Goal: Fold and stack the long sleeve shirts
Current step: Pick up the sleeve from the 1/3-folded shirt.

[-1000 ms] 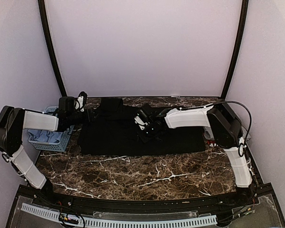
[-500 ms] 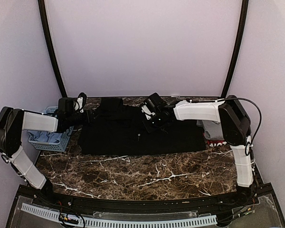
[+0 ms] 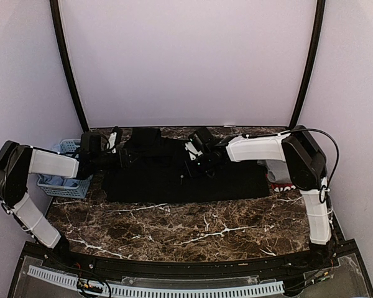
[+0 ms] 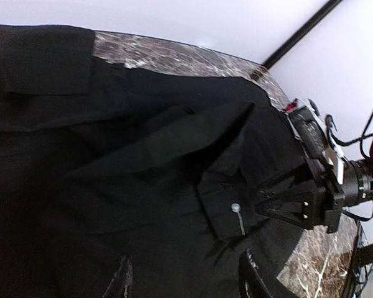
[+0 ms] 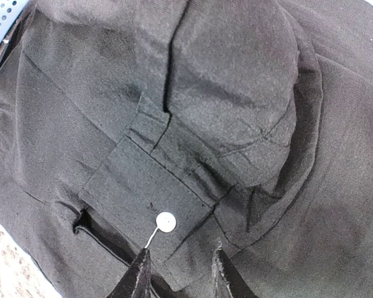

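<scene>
A large black long sleeve shirt (image 3: 174,180) lies spread flat across the back of the marble table (image 3: 193,230). One sleeve is folded in over the body, and its cuff (image 5: 143,186) with a white button (image 5: 166,221) rests just ahead of my right gripper (image 5: 178,273), which is open above the cloth. That gripper (image 3: 191,162) hovers over the shirt's middle. My left gripper (image 4: 185,282) is open too, low over the shirt's left part (image 3: 119,155), with nothing pinched. A grey shirt (image 3: 275,169) with a red edge (image 3: 280,184) lies at the right, partly hidden by the right arm.
A light-blue lattice basket (image 3: 59,183) stands at the table's left edge, beside the left arm. Black curved posts (image 3: 65,68) rise at both back corners in front of the wall. The right arm's elbow (image 3: 301,155) stands over the grey shirt.
My right gripper opened and let the cuff go. The left gripper slid a little to the right over the shirt's edge.
</scene>
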You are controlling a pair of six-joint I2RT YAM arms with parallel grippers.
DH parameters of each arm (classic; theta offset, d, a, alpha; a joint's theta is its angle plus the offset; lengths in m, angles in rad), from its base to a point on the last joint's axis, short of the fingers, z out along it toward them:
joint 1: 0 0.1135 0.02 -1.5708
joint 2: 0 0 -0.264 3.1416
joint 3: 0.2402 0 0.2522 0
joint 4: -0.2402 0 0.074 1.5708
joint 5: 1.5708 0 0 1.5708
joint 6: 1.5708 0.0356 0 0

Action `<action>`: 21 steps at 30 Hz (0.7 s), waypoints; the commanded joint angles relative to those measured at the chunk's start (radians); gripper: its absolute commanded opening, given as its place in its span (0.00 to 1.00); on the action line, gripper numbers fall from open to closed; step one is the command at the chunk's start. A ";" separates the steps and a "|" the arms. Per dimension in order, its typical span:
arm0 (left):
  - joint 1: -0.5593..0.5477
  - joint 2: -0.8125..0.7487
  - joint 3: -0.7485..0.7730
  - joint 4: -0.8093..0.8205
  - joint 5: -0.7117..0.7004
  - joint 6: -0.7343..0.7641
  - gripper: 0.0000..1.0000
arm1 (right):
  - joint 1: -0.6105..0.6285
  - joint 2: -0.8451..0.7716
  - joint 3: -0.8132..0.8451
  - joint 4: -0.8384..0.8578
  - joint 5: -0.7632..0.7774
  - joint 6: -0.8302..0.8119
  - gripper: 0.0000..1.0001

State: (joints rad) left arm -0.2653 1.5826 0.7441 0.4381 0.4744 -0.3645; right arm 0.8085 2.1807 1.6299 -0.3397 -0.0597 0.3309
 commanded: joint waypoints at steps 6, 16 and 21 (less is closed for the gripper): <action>-0.166 0.179 0.126 0.031 0.091 -0.052 0.57 | -0.008 -0.047 -0.086 0.071 0.014 0.011 0.30; -0.220 0.417 0.374 -0.035 0.021 0.027 0.57 | -0.009 -0.129 -0.204 0.115 0.018 0.015 0.28; -0.222 0.497 0.476 -0.071 -0.036 0.104 0.57 | -0.011 -0.151 -0.233 0.118 0.027 0.010 0.27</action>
State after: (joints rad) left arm -0.4828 2.0472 1.1526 0.4057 0.4915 -0.3382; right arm 0.8040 2.0682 1.4204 -0.2596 -0.0475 0.3382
